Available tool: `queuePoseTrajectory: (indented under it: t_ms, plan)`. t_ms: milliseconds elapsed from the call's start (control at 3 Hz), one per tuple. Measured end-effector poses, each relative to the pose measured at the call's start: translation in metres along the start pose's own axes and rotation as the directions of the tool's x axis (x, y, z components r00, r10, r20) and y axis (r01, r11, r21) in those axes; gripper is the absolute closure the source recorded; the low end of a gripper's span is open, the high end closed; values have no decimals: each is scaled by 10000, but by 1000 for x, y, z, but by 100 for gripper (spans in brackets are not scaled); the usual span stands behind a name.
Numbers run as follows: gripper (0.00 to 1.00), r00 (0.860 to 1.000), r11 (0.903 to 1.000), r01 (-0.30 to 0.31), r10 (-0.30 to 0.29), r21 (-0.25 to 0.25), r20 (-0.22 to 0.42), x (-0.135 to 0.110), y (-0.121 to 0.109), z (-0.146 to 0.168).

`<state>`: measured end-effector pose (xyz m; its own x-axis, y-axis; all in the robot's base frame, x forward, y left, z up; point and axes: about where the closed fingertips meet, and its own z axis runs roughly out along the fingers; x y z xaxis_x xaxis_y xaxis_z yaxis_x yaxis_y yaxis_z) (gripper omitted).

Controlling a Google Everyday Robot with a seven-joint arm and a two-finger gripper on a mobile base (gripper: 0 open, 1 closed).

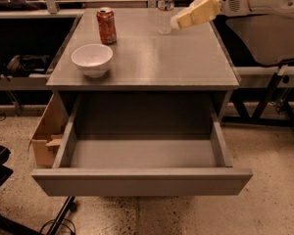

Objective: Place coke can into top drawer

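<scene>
The coke can stands upright on the grey cabinet top, at the back left. The top drawer is pulled fully open below the top, and its grey inside holds nothing. My gripper, with pale yellow fingers, reaches in from the upper right on a white arm. It hovers above the back right of the cabinet top, just right of the water bottle and well right of the can. It holds nothing that I can see.
A white bowl sits in front of the can. A brown cardboard box stands on the floor left of the drawer. Black table frames and legs flank the cabinet on both sides.
</scene>
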<state>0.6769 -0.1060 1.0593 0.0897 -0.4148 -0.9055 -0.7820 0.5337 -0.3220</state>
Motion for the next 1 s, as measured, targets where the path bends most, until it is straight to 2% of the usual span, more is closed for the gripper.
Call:
queuePoseTrajectory:
  t_ms: [333, 667, 1000]
  plan:
    - [0, 10000, 10000, 0, 0, 0, 0, 0, 0, 0]
    - [0, 9996, 9995, -248, 251, -211, 126, 5, 1, 29]
    - [0, 9927, 9932, -1157, 1161, -129, 325, 19, 0, 81]
